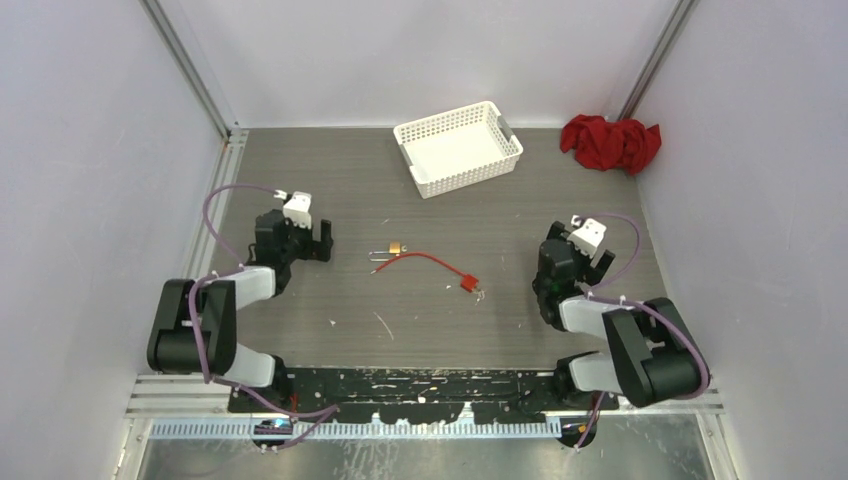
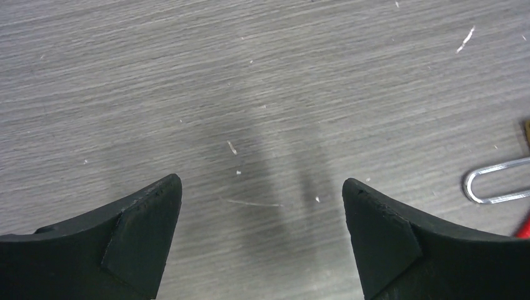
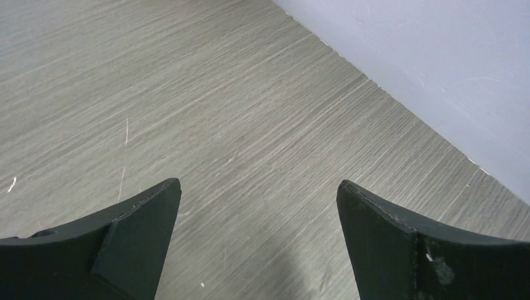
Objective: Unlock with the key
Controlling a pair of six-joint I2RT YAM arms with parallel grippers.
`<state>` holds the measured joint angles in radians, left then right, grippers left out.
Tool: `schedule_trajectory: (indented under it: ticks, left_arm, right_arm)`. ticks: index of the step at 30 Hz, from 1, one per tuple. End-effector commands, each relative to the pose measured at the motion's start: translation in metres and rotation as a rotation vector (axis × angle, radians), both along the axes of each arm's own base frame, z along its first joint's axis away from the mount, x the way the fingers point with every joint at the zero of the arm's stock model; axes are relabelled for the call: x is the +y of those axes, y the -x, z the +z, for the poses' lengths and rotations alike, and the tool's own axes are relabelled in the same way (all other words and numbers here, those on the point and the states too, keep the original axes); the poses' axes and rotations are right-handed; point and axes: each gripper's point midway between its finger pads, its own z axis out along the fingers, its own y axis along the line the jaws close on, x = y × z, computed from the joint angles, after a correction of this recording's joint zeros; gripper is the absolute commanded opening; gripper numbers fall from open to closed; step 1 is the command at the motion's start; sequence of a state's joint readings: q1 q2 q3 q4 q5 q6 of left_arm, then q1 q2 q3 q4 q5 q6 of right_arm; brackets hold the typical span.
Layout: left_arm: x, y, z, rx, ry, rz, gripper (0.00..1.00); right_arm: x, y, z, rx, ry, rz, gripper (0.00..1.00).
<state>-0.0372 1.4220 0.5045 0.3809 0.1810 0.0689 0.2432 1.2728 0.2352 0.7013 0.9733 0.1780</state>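
The padlock [image 1: 398, 247] is tiny from above; the left wrist view shows only its shackle [image 2: 500, 167], cut off, right of the spread left gripper [image 2: 261, 187]. The key [image 1: 468, 284], on a red cord [image 1: 425, 259], lies left of the spread right gripper [image 3: 258, 187]. A basket [image 1: 458, 147] and a cloth [image 1: 611, 142] lie beyond.

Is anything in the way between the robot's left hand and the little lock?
No, nothing that can be seen. The left gripper is open, and only bare table lies between it and the padlock, which sits just to its right.
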Motion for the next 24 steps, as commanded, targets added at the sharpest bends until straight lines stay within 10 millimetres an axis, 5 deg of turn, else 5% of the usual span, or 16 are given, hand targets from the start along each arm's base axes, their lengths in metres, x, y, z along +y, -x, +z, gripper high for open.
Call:
schedule_trajectory:
  ticks: [1,10,14,18,24]
  left_arm:
    - [0.007,-0.029,0.022,-0.199,0.006,0.051,0.99]
    - [0.014,-0.021,0.017,-0.259,0.006,0.099,0.99]
    - [0.017,-0.016,0.018,-0.302,0.011,0.116,0.99]
    - [0.018,-0.021,0.013,-0.273,0.009,0.123,0.99]
    - [0.022,-0.022,0.013,-0.263,0.007,0.149,0.99]
  right_arm:
    - [-0.008,-0.018,0.025,-0.157,-0.025,-0.064,1.0]
    - [-0.011,-0.032,0.013,-0.153,-0.04,-0.05,1.0]
    - [0.004,-0.045,0.012,-0.132,-0.031,0.075,1.0]
    - [0.046,-0.074,0.005,-0.049,0.025,0.399,1.0]
    - [0.048,-0.071,-0.001,-0.084,-0.041,0.496,1.0]
